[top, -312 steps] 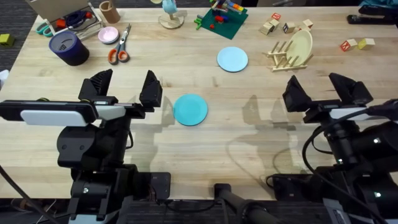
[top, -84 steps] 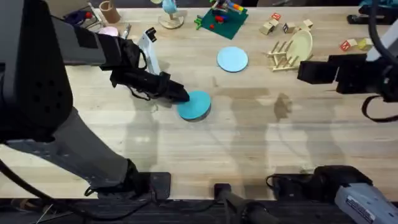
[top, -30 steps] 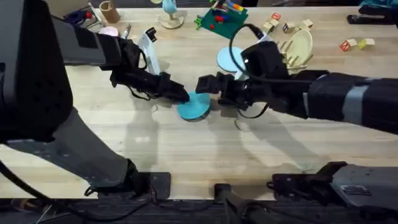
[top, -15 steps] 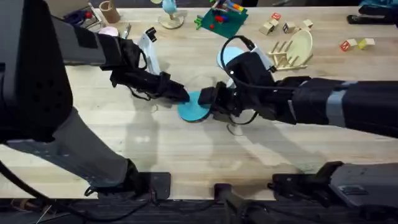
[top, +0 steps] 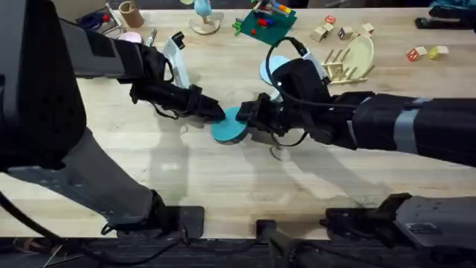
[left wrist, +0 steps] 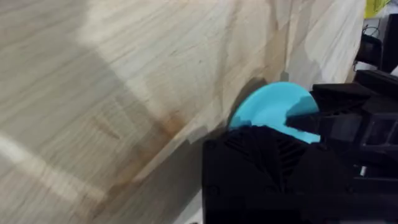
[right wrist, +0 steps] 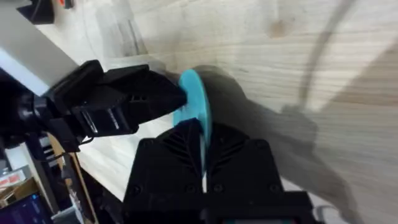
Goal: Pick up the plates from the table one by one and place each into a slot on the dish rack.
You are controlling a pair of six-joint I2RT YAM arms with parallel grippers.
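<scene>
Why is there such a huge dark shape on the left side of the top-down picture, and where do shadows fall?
Overhead: the left arm rises close under the camera, so it looms large and dark; soft shadows cross the light-wood plank table. Left wrist: a shadow hugs the round teal-blue plastic plate.

Overhead cam: fixed high above the arm bases, looking down and fwd over the table (top: 223,179). Both wrist cams sit v. close to the wood, facing each other from opposite sides; all three share the teal plate (top: 227,126) (left wrist: 273,109) (right wrist: 196,106).
</scene>
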